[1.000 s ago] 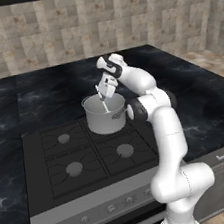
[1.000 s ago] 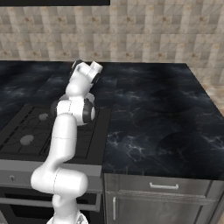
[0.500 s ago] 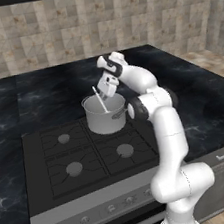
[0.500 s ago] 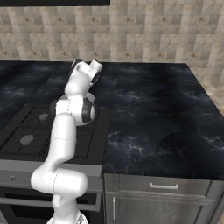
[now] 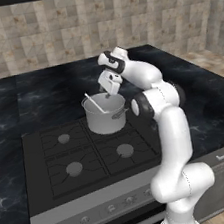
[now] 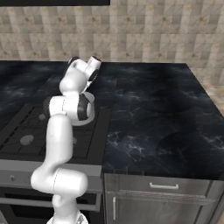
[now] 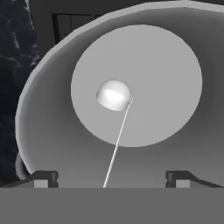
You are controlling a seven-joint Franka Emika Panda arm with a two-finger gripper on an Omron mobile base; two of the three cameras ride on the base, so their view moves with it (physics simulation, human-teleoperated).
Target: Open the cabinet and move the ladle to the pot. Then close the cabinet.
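Currently the hob [image 5: 79,154] and dark marble counter [image 6: 148,113] sit below the hand, with the steel pot [image 5: 106,116] on the hob's far burner directly beneath the gripper [image 7: 112,177].

Gripper state: fingertips [image 7: 43,178] stand wide apart, one at each side of the hand view, clamped on nothing.

Ladle [image 7: 114,98] is in the pot. Its round bowl rests on the pot floor, straight ahead of the hand and slightly to one side of centre. The thin handle runs from the bowl up to the pot's rim and stands clear of the open fingertips, touching neither as far as I can tell. From the left base view the handle leans against the pot's rim on the side away from the arm.

Judgement: ladle delivered, release done. Key relation for the next move is that the ladle's long axis tilts away from the hand, so I'd retreat straight up rather than sideways, to avoid snagging the handle.

Hard to make out:
- The cabinet is cropped to a dark strip above the hand, so the door state is unreadable.
- In the right base view the arm hides the pot.
- The handle's top end is cut off in the hand view.
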